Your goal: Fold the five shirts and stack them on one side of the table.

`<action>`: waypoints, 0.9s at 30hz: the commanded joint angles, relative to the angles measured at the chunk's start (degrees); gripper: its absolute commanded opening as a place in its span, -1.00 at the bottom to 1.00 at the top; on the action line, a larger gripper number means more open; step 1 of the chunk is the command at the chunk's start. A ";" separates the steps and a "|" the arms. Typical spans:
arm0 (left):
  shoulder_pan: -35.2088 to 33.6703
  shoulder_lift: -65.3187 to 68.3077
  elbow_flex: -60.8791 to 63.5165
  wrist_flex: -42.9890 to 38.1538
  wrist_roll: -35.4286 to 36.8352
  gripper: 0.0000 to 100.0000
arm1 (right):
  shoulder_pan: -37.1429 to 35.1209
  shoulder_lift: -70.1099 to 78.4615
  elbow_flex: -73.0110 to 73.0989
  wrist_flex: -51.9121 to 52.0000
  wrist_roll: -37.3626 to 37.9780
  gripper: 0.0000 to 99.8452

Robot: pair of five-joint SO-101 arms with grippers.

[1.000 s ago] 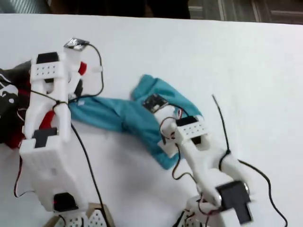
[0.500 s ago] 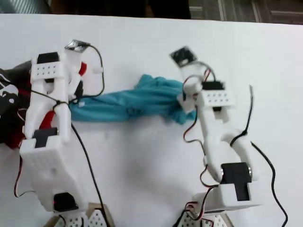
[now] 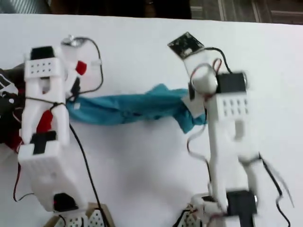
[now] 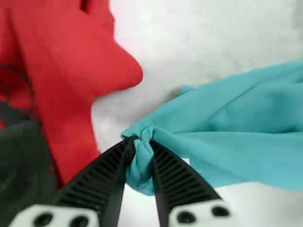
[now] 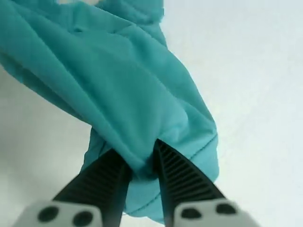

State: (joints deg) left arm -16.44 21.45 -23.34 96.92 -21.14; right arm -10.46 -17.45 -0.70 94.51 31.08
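A teal shirt (image 3: 128, 106) hangs stretched in a band between my two arms over the middle of the white table (image 3: 142, 175). My left gripper (image 4: 141, 145) is shut on its left end, a bunched corner of the teal shirt (image 4: 227, 123). My right gripper (image 5: 142, 163) is shut on a fold of the teal shirt (image 5: 109, 90) at its right end; cloth hangs down past the fingers. In the high view the left gripper (image 3: 75, 100) and the right gripper (image 3: 189, 105) hold the two ends. A red shirt (image 4: 52, 80) and a black shirt (image 3: 7, 101) lie bunched at the table's left edge.
The heap of red shirt (image 3: 45, 123) and black cloth (image 4: 19, 156) lies under and beside the left arm. Cables run along both arms. Bare white table shows at the far side, the right side and the near middle.
The right arm has swung from the near middle toward the far right, dragging its end of the teal shirt with it, so the shirt is now pulled out straight. The left arm barely moved.
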 commanded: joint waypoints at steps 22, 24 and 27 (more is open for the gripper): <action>8.09 -8.18 12.97 -14.77 3.25 -0.95 | 5.23 -0.48 38.51 -41.45 -5.54 -0.45; 8.35 -4.75 12.97 -16.79 3.87 -0.95 | 7.34 6.73 32.88 -41.36 -5.89 -0.42; 8.09 -1.05 12.88 -19.52 6.59 -0.95 | 10.68 13.05 24.26 -38.90 -5.98 -0.42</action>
State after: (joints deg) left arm -8.70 19.08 -10.33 79.87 -16.48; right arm -2.81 -9.71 32.53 54.59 25.71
